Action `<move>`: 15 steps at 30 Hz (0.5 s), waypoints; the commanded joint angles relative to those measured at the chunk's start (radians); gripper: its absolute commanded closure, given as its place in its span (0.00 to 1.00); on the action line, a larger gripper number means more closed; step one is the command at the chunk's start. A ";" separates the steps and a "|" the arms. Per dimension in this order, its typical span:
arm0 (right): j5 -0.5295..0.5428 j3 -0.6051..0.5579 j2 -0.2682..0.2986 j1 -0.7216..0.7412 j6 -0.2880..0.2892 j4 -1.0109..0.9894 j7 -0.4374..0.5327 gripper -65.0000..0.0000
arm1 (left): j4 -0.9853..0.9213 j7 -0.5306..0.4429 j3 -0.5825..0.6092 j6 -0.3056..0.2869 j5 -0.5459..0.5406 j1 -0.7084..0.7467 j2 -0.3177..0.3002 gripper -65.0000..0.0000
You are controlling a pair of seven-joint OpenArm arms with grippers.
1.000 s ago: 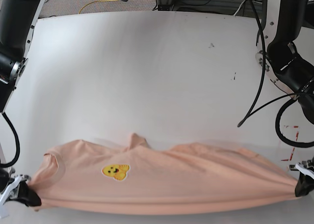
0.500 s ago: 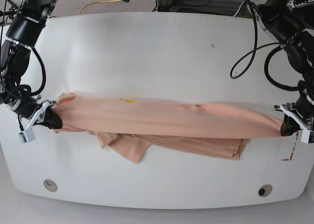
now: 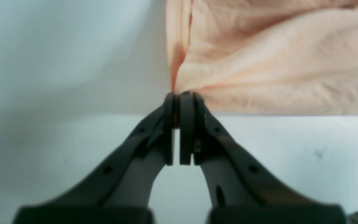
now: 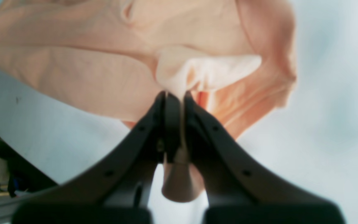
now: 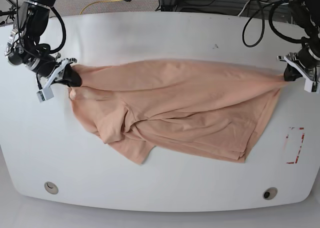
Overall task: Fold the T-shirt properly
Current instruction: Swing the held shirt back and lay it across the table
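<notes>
Since a moment ago both my arms have carried the shirt (image 5: 175, 108) toward the far side of the desk (image 5: 160, 33), spreading it wider. My left tool (image 5: 292, 73) pinches one corner at the view's right; my right tool (image 5: 67, 78) pinches the other at the left. Its taut far edge runs side to side between them, the body trailing nearward, rumpled, plain side up.

No text, label, brand or number can be read in any view — the T-shirt (image 5: 185, 108) shows plain peach cloth only. The one sign is a red dashed rectangle (image 5: 294, 145) marked on the table (image 5: 160, 38) — it carries no letters.
</notes>
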 commanded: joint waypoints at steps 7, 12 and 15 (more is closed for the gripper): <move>0.010 0.009 -0.011 -0.084 0.006 0.017 0.016 1.00 | -0.090 -0.011 -0.075 0.001 -0.001 0.067 -0.021 1.00; 0.009 0.007 -0.012 -0.132 0.006 0.012 0.016 1.00 | -0.102 -0.011 -0.099 0.001 -0.001 0.082 -0.024 1.00; 0.009 0.003 -0.012 -0.153 0.006 0.012 0.016 1.00 | -0.102 -0.009 -0.095 0.001 -0.001 0.093 -0.038 1.00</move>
